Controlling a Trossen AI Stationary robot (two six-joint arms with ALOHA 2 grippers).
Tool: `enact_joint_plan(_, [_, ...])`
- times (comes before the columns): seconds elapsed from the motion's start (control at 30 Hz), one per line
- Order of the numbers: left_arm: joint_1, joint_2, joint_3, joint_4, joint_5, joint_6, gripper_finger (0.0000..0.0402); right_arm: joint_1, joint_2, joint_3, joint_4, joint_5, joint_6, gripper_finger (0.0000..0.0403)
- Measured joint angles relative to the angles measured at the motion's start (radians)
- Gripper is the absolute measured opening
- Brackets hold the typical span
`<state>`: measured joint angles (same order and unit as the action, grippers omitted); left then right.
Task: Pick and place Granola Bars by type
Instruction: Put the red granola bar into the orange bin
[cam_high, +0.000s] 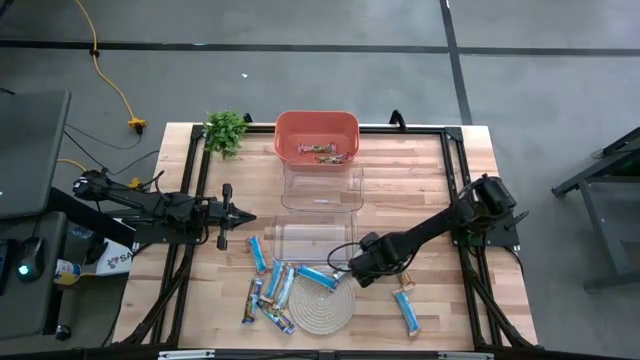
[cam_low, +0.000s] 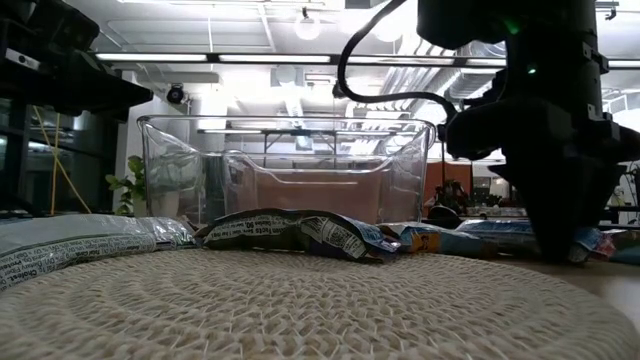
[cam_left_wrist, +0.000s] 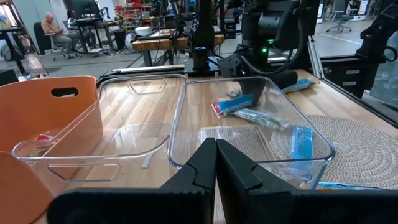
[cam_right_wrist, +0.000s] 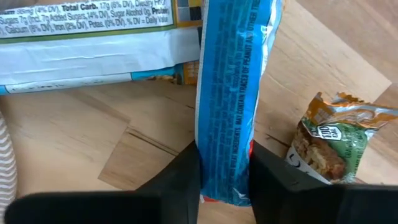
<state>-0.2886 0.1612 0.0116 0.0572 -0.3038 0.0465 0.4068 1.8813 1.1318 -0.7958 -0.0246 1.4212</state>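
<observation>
A wooden bench (cam_high: 430, 180) seen from above, with two dark robot arms reaching in from either side.

The right end effector (cam_high: 362, 268) is low over the bench, just beside the round woven rope coaster (cam_high: 322, 305). Its wrist camera shows its two dark fingers (cam_right_wrist: 180, 180) pressed against both sides of a blue-wrapped granola bar (cam_right_wrist: 231, 93), pinching it across its width while the bar lies on the wood. Just beside this end effector, on the side away from the coaster, lies a bar in a gold and green wrapper (cam_right_wrist: 329, 140), crimped shut at one end. Ahead of the fingers lies a bar in a white wrapper with nutrition text (cam_right_wrist: 93, 43), touching the blue bar.

More light blue granola bars (cam_high: 272, 285) are scattered near the right end effector, some resting on the coaster's edge and one lone bar (cam_high: 406, 310) on its far side. Beyond the end effector stand two clear plastic bins (cam_high: 322, 215) in a row, then an orange bin (cam_high: 316, 137) holding a few multicoloured bars (cam_high: 325, 153). A small green plant (cam_high: 225, 130) stands by the orange bin.

The left end effector (cam_high: 245, 217) hovers well apart from the right one, beside the clear bins, its fingers pressed together and holding nothing.
</observation>
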Motion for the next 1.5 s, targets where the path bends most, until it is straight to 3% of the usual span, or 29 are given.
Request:
enact_joint_plan(0.4, [0.000,0.000,0.000,0.000,0.000,0.000,0.0007,0.001,-0.109,-0.004,-0.114,0.026,0.039,0.0073])
enact_joint_plan(0.67, [0.000,0.000,0.000,0.000,0.000,0.000,0.0007,0.001,-0.277,-0.003,-0.123,0.145,0.067,0.0072])
enact_joint_plan(0.87, [0.000,0.000,0.000,0.000,0.000,0.000,0.0007,0.001,-0.448,-0.003,-0.066,0.309,0.024,0.0072])
enact_joint_plan(1.07, [0.000,0.000,0.000,0.000,0.000,0.000,0.0007,-0.001,-0.596,-0.002,0.078,0.476,-0.140,0.0072])
enact_joint_plan(1.23, [0.000,0.000,0.000,0.000,0.000,0.000,0.0007,-0.012,-0.674,-0.001,0.246,0.565,-0.375,0.0073])
enact_joint_plan(1.4, [0.000,0.000,0.000,0.000,0.000,0.000,0.0007,-0.062,-0.710,-0.001,0.429,0.571,-0.611,0.0073])
enact_joint_plan(1.5, [0.000,0.000,0.000,0.000,0.000,0.000,0.0007,-0.104,-0.711,-0.001,0.536,0.521,-0.747,0.0073])
